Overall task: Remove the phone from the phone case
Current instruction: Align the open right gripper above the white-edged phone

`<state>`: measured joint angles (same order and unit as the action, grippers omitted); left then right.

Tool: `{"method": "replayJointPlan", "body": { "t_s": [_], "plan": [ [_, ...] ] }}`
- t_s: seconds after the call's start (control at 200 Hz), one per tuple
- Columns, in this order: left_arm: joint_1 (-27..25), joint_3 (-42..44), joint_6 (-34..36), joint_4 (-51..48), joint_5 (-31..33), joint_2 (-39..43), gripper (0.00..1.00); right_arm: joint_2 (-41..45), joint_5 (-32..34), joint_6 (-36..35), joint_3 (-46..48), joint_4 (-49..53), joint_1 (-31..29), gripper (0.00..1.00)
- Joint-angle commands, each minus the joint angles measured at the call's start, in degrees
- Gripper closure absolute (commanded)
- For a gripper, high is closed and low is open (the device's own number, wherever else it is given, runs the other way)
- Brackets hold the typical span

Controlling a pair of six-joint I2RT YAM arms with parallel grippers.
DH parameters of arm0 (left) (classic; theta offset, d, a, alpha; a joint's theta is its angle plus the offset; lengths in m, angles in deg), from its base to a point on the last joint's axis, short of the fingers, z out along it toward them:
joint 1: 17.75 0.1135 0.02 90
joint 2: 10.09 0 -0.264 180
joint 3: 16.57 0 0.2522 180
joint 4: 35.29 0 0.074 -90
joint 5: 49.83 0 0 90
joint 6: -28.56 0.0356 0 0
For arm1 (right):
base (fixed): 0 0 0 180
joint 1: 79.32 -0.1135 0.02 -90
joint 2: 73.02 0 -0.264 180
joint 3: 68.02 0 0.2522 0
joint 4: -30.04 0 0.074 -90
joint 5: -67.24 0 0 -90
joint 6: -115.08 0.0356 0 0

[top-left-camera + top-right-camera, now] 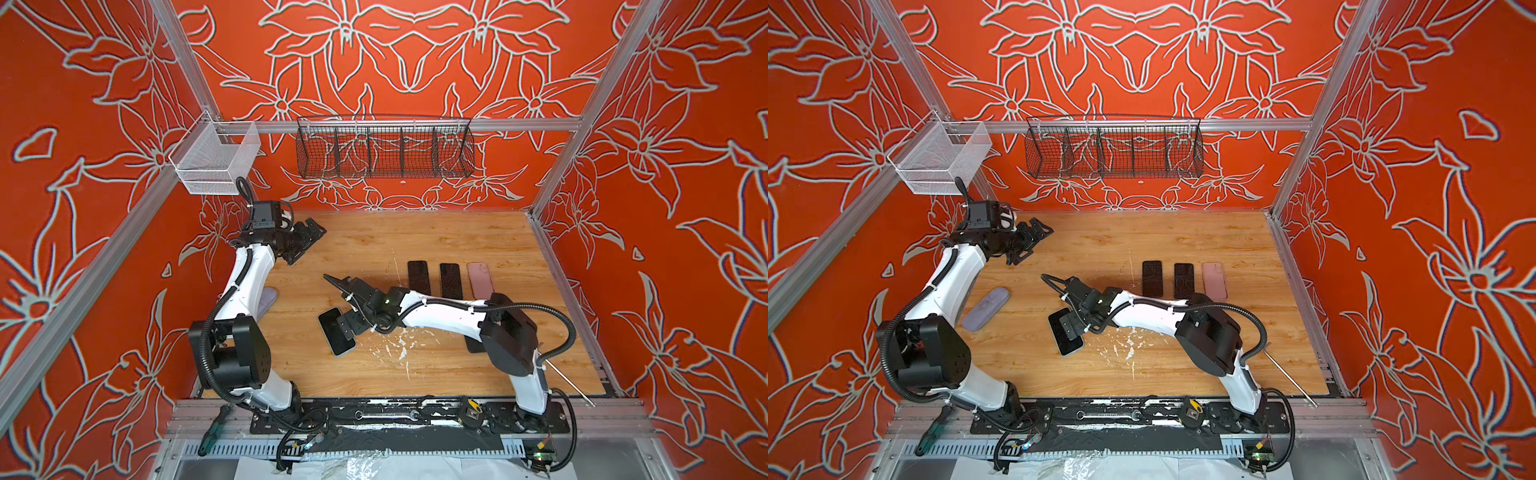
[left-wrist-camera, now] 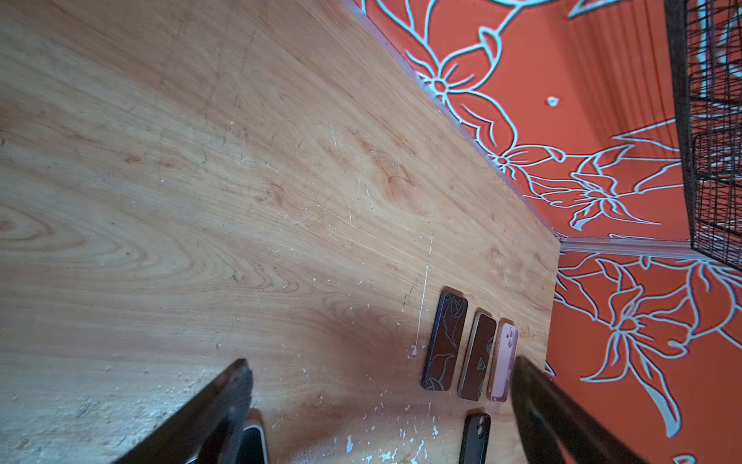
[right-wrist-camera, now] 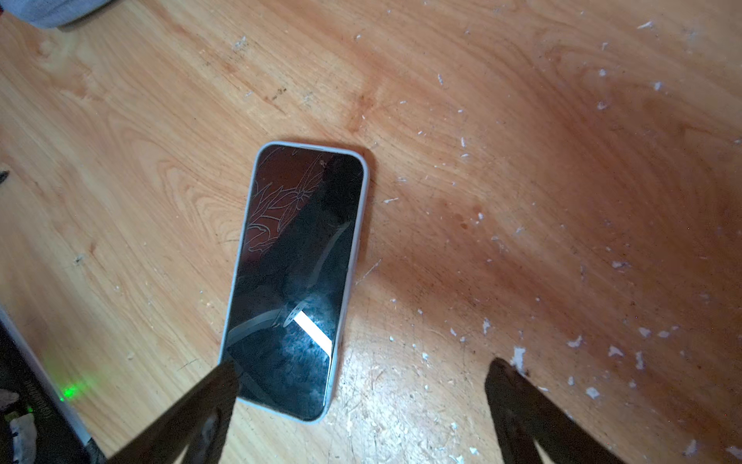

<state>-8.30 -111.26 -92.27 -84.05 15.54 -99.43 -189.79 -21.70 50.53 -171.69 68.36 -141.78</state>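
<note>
Nearest the right wrist camera is the right gripper: jaws spread wide, nothing between them. One of its fingers overlaps a corner of the phone; contact cannot be confirmed.

Progress: none visible. The phone lies flat and screen up on the table, toward the middle of the edge at the arm bases. It is still seated in its pale case, whose rim shows along every glass edge in view. Judged from this, all steps remain: secure the case, free a corner, lift the phone clear.

The left gripper is likewise spread and empty, near the far left corner of the table, well apart from the phone.

Limits of view:
- In both top views the right gripper covers part of the phone.
- Two dark slabs and a pink case lie in a row toward the right edge. Whether the slabs are bare phones cannot be told.
- A black case is cut off in the left wrist view.
- A lavender item lies near the left edge; what it is remains unclear.
</note>
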Motion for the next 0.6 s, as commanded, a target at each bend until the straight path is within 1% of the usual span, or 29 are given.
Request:
{"method": "replayJointPlan", "body": {
  "t_s": [0.0, 0.4, 0.596],
  "plan": [
    [0.7, -1.8, 1.1, -1.1, -0.5, 0.0, 0.03, -1.4, 0.1, -0.8, -1.7, 1.3, -0.1, 0.02],
    [1.0, -1.6, 1.5, -1.0, -0.2, 1.1, 0.03, -0.3, 0.6, -0.1, 1.0, 0.8, -0.1, 0.02],
    [1.0, -2.0, 2.7, -1.7, 0.8, 1.0, 0.03, -0.5, 0.3, 0.6, -0.8, 2.6, -0.1, 0.02]
  ]
}}
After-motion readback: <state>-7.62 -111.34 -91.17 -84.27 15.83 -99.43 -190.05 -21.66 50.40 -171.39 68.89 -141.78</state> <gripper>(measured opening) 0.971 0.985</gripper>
